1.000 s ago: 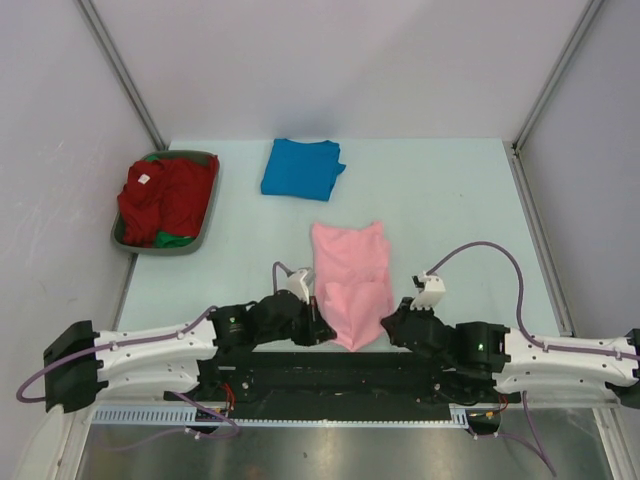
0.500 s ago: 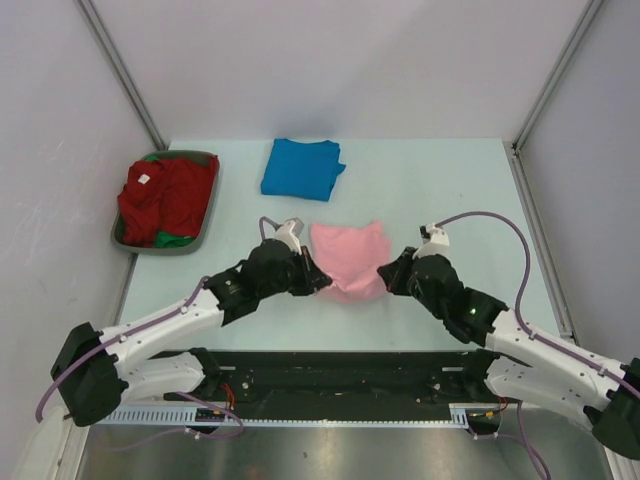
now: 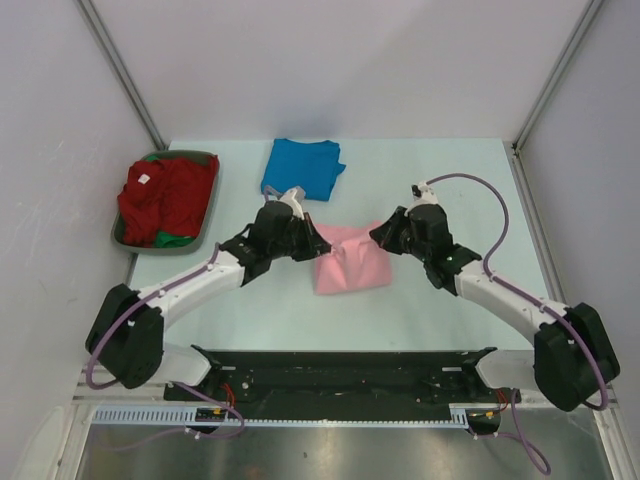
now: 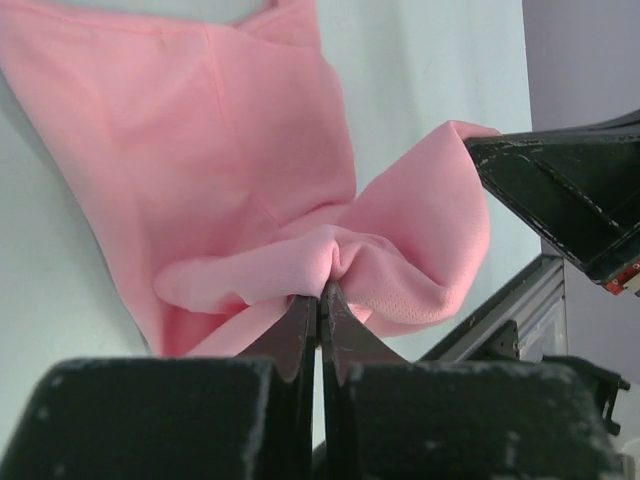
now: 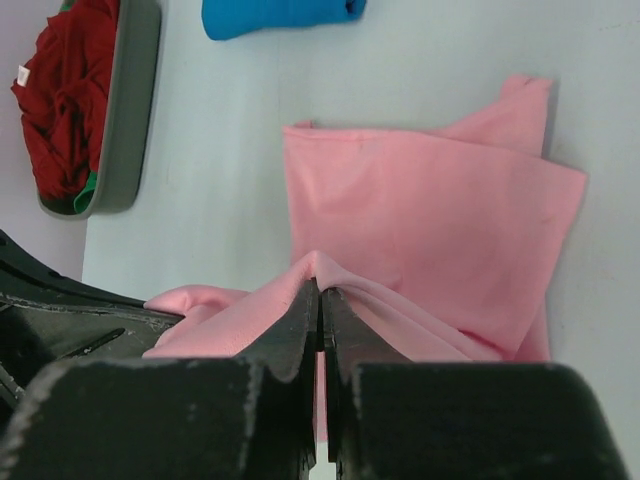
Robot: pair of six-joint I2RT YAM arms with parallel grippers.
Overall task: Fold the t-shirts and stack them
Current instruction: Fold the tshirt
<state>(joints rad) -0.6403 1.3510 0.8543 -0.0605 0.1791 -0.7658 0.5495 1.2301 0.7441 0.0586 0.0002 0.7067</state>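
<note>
A pink t-shirt [image 3: 350, 265] lies mid-table, its near part doubled over towards the back. My left gripper [image 3: 316, 241] is shut on one corner of the pink cloth [image 4: 300, 270], pinched between its fingertips. At the shirt's other side my right gripper [image 3: 380, 236] is shut on the opposite corner [image 5: 330, 275]. Both hold the lifted edge above the shirt's far part. A folded blue t-shirt [image 3: 301, 168] lies behind them near the back of the table; it also shows in the right wrist view [image 5: 280, 14].
A grey tray [image 3: 208, 215] at the left holds a heap of red shirts [image 3: 165, 200] with some green cloth underneath. The table's metal side rails run along the left and right edges, and white walls close in behind.
Both grippers have carried the shirt's near edge away from the arm bases towards the back, folding the long pink shape into a shorter one. The arms are stretched further out.
</note>
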